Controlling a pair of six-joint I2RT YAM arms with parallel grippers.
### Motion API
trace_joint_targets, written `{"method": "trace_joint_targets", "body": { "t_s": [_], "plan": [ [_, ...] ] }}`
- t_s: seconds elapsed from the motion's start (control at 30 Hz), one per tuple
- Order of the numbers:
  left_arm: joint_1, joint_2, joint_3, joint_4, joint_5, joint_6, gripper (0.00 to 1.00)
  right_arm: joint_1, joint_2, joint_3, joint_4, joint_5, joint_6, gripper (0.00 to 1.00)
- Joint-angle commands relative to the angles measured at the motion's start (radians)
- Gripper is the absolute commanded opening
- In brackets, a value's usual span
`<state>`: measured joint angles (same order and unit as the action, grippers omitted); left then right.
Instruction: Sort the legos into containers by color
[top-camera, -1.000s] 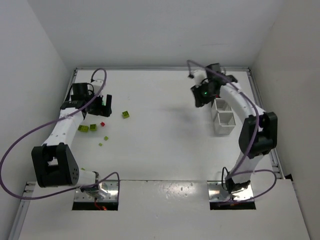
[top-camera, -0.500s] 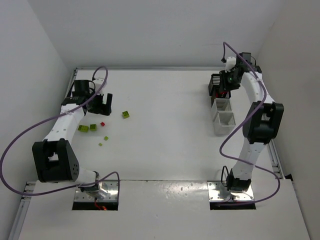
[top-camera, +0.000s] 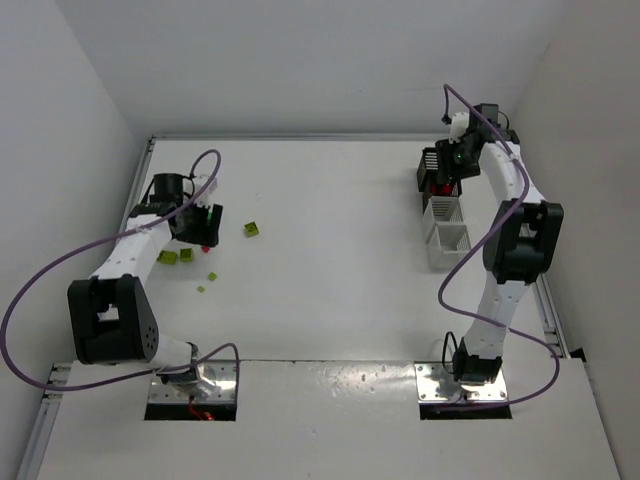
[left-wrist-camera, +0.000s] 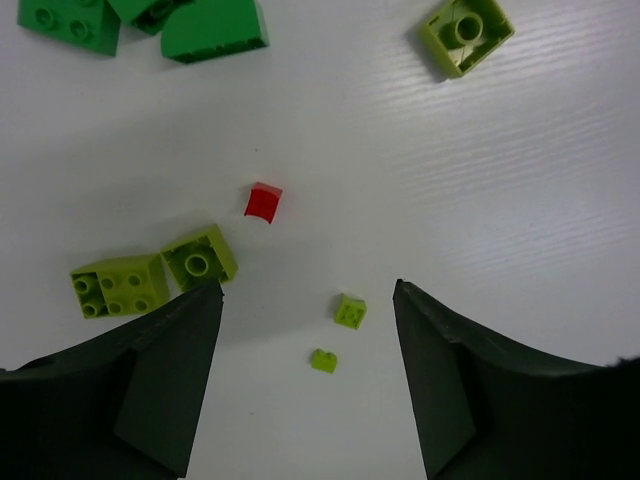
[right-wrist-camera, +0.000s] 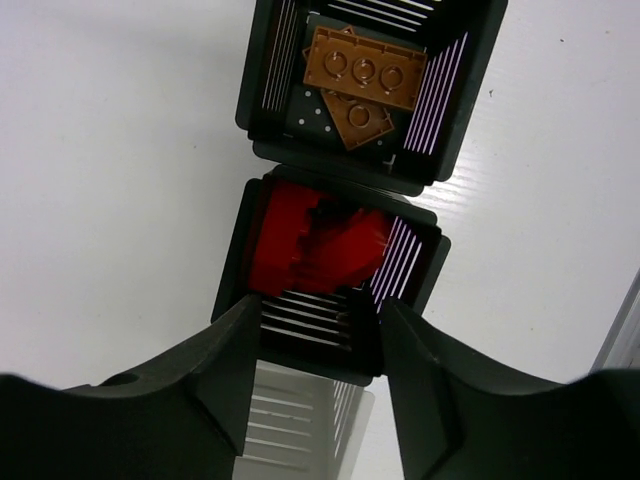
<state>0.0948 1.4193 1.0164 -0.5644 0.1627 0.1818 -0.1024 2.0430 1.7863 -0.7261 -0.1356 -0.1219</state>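
Observation:
My left gripper (left-wrist-camera: 307, 290) is open and empty above the table; it also shows in the top view (top-camera: 200, 225). A small red lego (left-wrist-camera: 263, 202) lies just ahead of its fingertips. Lime legos (left-wrist-camera: 200, 257) lie beside the left finger, and two tiny lime pieces (left-wrist-camera: 350, 311) lie between the fingers. Dark green legos (left-wrist-camera: 213, 25) lie farther ahead. My right gripper (right-wrist-camera: 318, 308) is open and empty, hovering over a black container holding red legos (right-wrist-camera: 310, 250). The black container beyond it holds orange-brown legos (right-wrist-camera: 365, 70). A white container (right-wrist-camera: 290, 420) lies under the fingers.
The four containers stand in a row at the far right (top-camera: 442, 212), close to the right wall. Another lime lego (top-camera: 252, 229) lies right of the left gripper, and small lime pieces (top-camera: 212, 276) lie nearer the bases. The left arm's purple cable loops beside it.
My right arm moved a little farther right and now hovers over the black containers. My left gripper moved a little nearer, over the red and lime legos.

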Motion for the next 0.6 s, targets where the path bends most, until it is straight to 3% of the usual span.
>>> {"method": "trace_joint_targets", "body": {
  "t_s": [0.0,0.13,0.37,0.57],
  "plan": [
    [0.025,0.004,-0.019,-0.019,-0.009,0.030,0.75,0.001,-0.029,0.041,0.034,0.028,0.018,0.53],
    [0.045,0.035,-0.041,-0.028,-0.009,0.041,0.73,0.010,-0.056,0.032,0.034,0.028,0.018,0.57],
    [0.054,0.144,-0.032,0.008,-0.011,0.030,0.63,0.030,-0.142,-0.013,0.025,-0.067,0.027,0.58],
    [0.054,0.256,0.062,0.017,0.008,0.050,0.56,0.040,-0.182,-0.059,-0.009,-0.160,0.002,0.58]
  ]
}}
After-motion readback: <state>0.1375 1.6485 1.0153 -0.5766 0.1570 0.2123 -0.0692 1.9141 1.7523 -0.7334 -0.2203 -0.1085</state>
